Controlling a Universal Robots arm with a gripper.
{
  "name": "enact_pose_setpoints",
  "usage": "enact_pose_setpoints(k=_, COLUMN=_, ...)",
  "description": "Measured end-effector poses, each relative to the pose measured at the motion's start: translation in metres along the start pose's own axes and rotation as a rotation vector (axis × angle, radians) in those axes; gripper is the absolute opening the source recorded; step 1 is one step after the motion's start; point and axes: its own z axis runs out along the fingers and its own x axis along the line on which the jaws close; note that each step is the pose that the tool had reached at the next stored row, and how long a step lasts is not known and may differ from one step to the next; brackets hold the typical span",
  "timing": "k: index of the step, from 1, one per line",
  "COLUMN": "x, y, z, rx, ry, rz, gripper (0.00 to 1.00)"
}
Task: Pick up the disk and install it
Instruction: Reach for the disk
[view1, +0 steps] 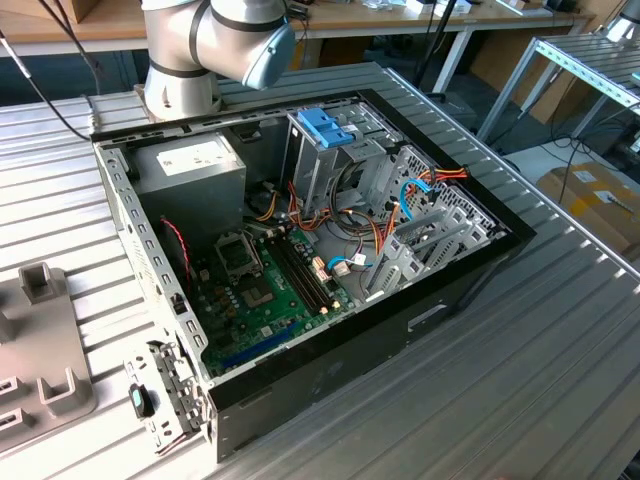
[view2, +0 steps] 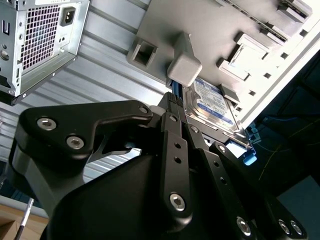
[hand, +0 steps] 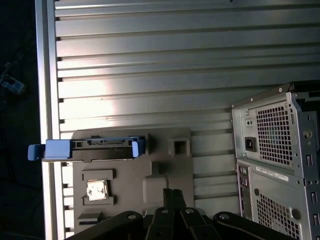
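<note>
The disk (hand: 90, 146) stands edgewise in the fixture (hand: 125, 186), leaving its sides free for grasping; the gripper (hand: 173, 191) hovers nearby, narrow and empty

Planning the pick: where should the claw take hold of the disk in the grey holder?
Probably pinch the disk across its two flat faces at the exposed long edge, coming from above: it stands on edge in the grey holder, thin side up.

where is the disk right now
In the first wrist view the disk sits on the grey fixture tray, at its edge farthest from the computer case.
</note>
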Motion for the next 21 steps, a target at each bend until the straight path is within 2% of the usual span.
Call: enact_pose_setpoints(k=21, x=0.0106, y=-0.0008, z=-0.0002, rx=0.0031, ry=-0.0002, rz=0.000, gripper=0.11)
